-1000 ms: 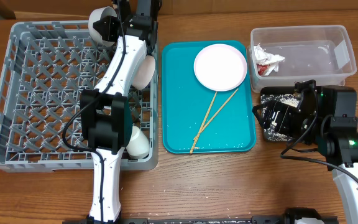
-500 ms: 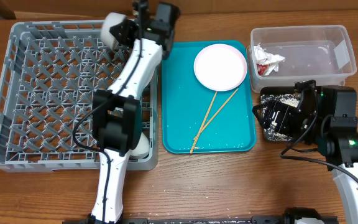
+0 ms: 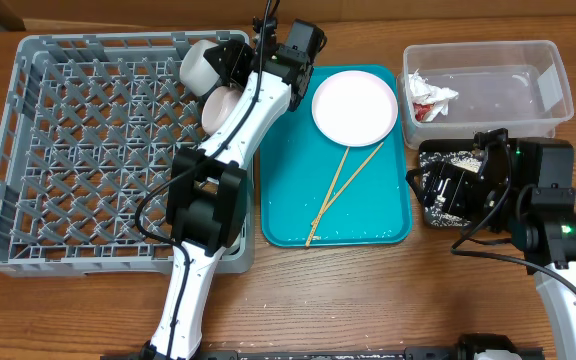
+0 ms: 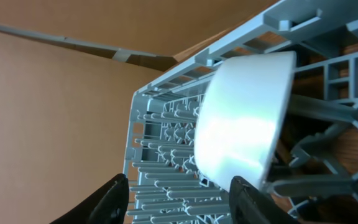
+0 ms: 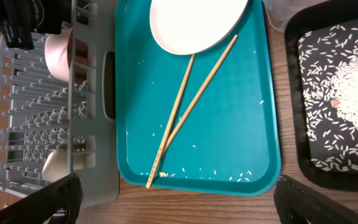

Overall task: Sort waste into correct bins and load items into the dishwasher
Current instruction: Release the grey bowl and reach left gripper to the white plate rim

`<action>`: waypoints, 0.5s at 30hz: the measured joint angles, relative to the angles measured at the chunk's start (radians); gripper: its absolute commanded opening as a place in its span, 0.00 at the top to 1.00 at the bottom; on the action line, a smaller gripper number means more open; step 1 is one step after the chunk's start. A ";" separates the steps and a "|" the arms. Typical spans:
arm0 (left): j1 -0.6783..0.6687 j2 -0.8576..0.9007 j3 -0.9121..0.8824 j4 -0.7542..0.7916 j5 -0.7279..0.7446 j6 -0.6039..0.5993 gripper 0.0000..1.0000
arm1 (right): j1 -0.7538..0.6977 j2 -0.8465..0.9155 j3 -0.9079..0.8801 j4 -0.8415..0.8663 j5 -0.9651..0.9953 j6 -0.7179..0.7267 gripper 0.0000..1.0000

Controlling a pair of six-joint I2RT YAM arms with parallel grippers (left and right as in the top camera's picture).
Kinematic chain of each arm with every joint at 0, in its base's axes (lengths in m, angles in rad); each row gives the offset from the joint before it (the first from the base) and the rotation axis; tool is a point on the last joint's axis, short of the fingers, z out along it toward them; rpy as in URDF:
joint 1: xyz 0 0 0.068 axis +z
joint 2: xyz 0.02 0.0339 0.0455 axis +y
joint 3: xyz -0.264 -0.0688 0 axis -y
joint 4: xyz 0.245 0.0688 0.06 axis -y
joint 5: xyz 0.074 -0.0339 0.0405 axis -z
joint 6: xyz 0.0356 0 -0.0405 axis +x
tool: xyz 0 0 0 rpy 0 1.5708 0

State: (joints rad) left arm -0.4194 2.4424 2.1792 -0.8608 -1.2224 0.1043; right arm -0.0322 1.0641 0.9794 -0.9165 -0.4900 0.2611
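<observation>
A white bowl (image 3: 199, 63) lies on its side at the far right corner of the dishwasher (image 3: 78, 150). My left gripper (image 3: 232, 62) sits just right of it, open, the bowl (image 4: 244, 118) beyond the fingertips. A pinkish bowl (image 3: 218, 106) stands beside it in the rack. On the teal tray (image 3: 288, 200) lie the round plate (image 3: 355, 107) and two chopsticks (image 3: 343, 185). The right gripper (image 3: 436, 188) hovers over the black tray (image 3: 438, 160) of rice, open and holding nothing. The wrapper (image 3: 430, 97) lies in the clear tub (image 3: 498, 85).
Loose rice grains (image 5: 253, 177) dot the teal tray's near edge. A small cup (image 5: 53, 163) sits in the rack's near right corner, hidden overhead by my left arm. Bare wooden table runs along the front.
The left arm swung right along the rack's far edge carrying the white bowl, then its jaws opened and let the bowl go. The right arm has not moved.
</observation>
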 measured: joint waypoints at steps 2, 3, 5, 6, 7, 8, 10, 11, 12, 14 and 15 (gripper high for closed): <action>0.000 0.000 0.014 -0.019 0.043 -0.001 0.34 | 0.000 0.000 0.000 0.000 0.000 0.000 0.00; 0.000 0.000 0.046 -0.068 0.103 -0.014 0.35 | 0.000 0.000 0.000 0.000 0.000 0.000 0.01; -0.005 0.000 0.108 -0.147 0.205 -0.047 0.41 | 0.000 0.000 0.000 0.000 0.000 0.000 0.00; -0.010 -0.008 0.156 -0.196 0.301 -0.079 0.42 | 0.000 0.000 0.000 0.000 0.000 0.000 0.00; -0.014 -0.015 0.175 -0.214 0.350 -0.099 0.43 | 0.000 0.000 0.000 0.000 0.000 0.000 0.00; -0.019 -0.024 0.206 -0.251 0.430 -0.122 0.43 | 0.000 0.000 0.000 0.000 0.000 0.000 0.00; -0.030 -0.046 0.247 -0.295 0.608 -0.181 0.45 | 0.000 0.000 0.000 0.000 0.000 0.000 0.00; -0.035 -0.057 0.259 -0.309 0.694 -0.207 0.48 | 0.000 0.000 0.000 0.000 0.000 0.000 0.00; -0.045 -0.076 0.269 -0.333 0.856 -0.249 0.47 | 0.000 0.000 0.000 0.000 0.000 0.000 0.01; -0.056 -0.085 0.261 -0.349 0.993 -0.317 0.48 | 0.000 0.000 0.000 0.000 0.000 0.000 0.00; -0.060 -0.087 0.251 -0.349 1.032 -0.344 0.51 | 0.000 0.000 0.000 0.000 0.000 0.001 0.00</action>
State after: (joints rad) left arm -0.4797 2.3558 2.4306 -1.2102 -0.1909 -0.2401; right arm -0.0322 1.0641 0.9794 -0.9165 -0.4904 0.2619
